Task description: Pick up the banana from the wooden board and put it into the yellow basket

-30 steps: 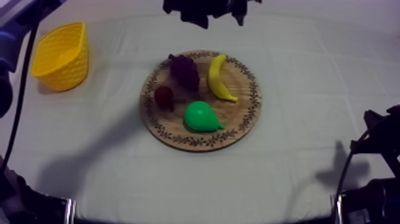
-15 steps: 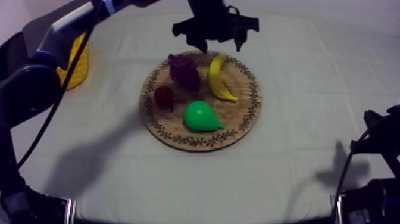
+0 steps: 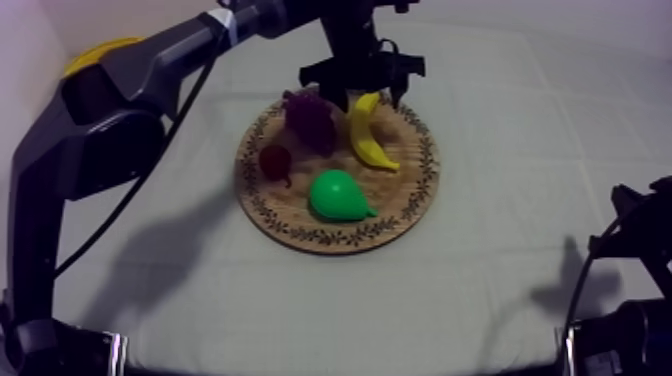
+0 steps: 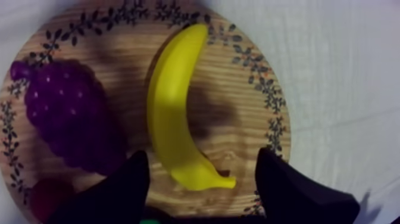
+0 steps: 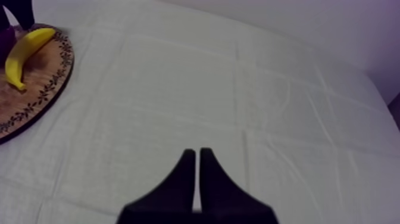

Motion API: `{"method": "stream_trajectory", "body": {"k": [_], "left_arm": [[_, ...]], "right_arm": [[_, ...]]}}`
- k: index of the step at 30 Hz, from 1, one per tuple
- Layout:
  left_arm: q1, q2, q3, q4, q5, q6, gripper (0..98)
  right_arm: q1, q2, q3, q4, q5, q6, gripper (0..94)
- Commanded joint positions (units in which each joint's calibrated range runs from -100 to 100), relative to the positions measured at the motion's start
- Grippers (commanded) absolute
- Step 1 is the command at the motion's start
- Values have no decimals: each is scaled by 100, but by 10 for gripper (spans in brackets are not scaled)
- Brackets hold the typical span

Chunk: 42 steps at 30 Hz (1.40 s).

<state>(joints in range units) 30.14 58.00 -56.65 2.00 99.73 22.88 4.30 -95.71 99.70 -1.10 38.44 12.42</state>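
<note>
Top: left gripper [image 3: 368, 90] hangs over the far end of the banana [image 3: 367, 135] on the board [image 3: 300, 228] — the nearer arm. Left wrist: jaws spread, straddling the banana — its long axis crosses their gap. Right wrist: right gripper [image 5: 197, 159] pressed together, well off.

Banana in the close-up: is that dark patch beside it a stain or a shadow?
Likely shadow: in the left wrist view it darkens the wooden board beside the banana under the open left tool; in the top view the left arm shades the cloth.
</note>
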Motion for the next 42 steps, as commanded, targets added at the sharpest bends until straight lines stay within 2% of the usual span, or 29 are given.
{"method": "stream_trajectory", "body": {"k": [1,9,20,25,30,32,36,42], "left_arm": [[-22,215,-214,64,9,-12,665],[-114,669,-495,270,10,-6,666],[-190,1027,-612,352,11,5,617],[-188,1124,-660,362,11,17,509],[-177,1143,-659,330,11,47,255],[-173,1119,-629,329,11,60,188],[-143,889,-513,267,11,111,136],[-87,-55,-69,86,11,209,126]], "right_arm": [[-1,-4,-3,5,3,1,6],[-1,-4,-3,5,3,1,6],[-1,-4,-3,5,3,1,6],[-1,-4,-3,5,3,1,6],[-1,-4,-3,5,3,1,6],[-1,-4,-3,5,3,1,6],[-1,-4,-3,5,3,1,6],[-1,-4,-3,5,3,1,6]]}}
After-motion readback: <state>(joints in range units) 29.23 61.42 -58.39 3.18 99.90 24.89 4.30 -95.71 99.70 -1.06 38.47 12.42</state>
